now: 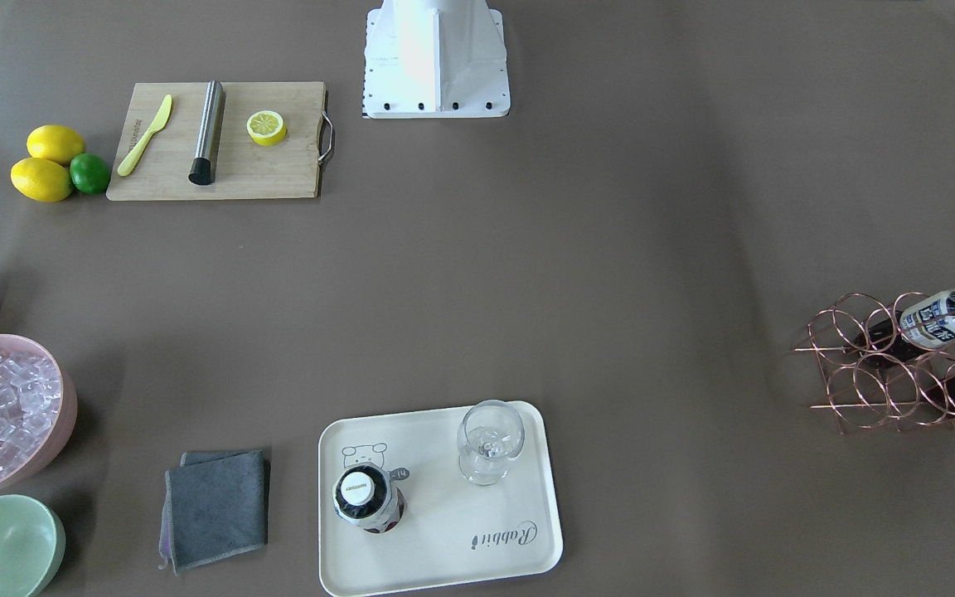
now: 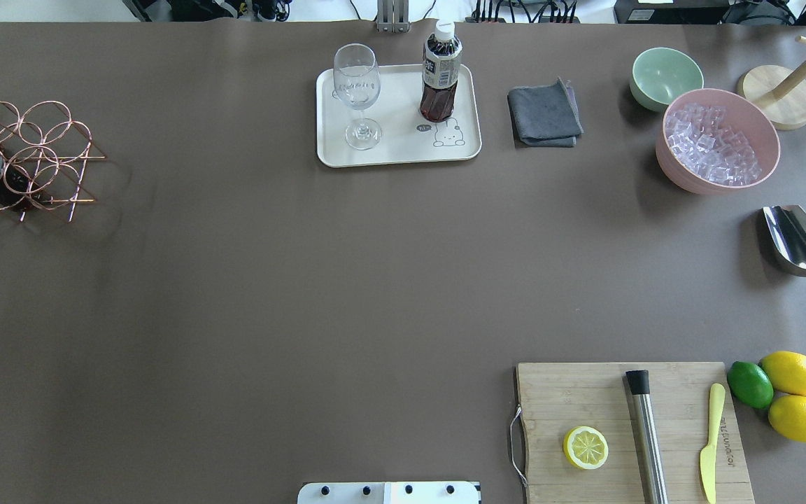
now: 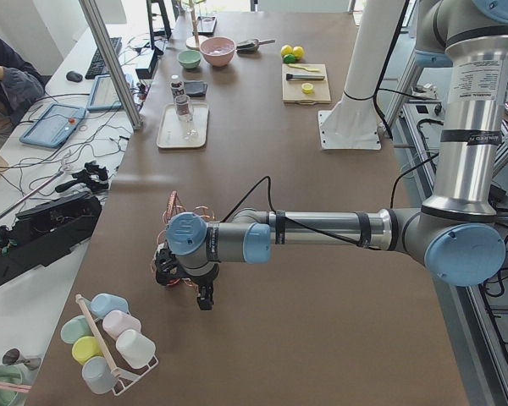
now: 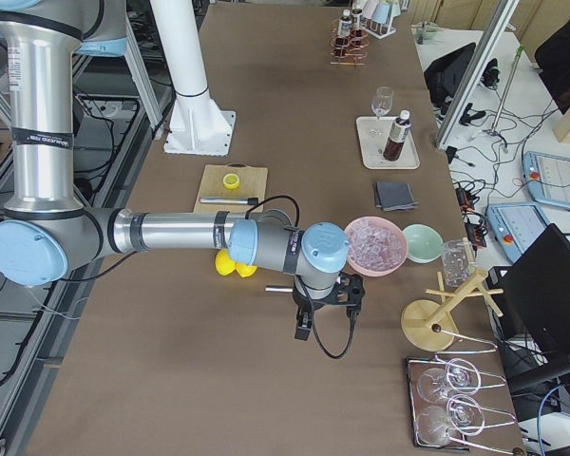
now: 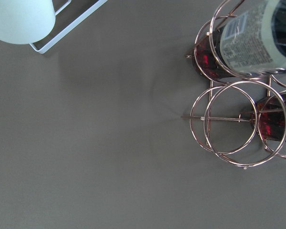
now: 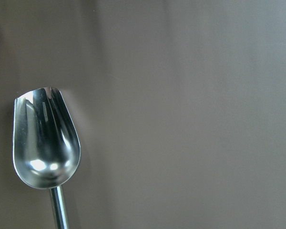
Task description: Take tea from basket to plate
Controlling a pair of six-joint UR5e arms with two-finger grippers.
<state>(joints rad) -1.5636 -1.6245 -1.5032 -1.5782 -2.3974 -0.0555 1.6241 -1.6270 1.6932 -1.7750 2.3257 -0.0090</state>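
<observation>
The tea (image 2: 440, 77) is found standing upright, cap up, on the plate (image 2: 403, 136), near the corner with the small drawing. It is set apart from the stemmed glass (image 2: 357, 91), which shares the plate. That gap is judged sensible, since either could be lifted without the other being knocked. The flat plate lets the bottle be stood on its base, whereas in the basket (image 1: 884, 365) bottles have to be laid on their sides through the wire rings. Two bottles alike (image 1: 942, 319) are seen lying there, stacked at one end, and the other rings are seen empty. The basket is placed well apart from the plate, at the tabletop (image 2: 270, 280) edge on the robot's left.

With one bottle on the plate and nothing gripped in any view, the transfer is judged complete.

The left arm (image 3: 322, 228) is held low over the tabletop just beside the basket, its wrist camera looking down on the rings. The right arm (image 4: 171, 231) is held above the metal scoop (image 6: 45, 143), near the pink bowl of ice (image 2: 718, 140). Whether the left jaws or the right jaws are released or clenched cannot be told, as they are shown only in the side views.
</observation>
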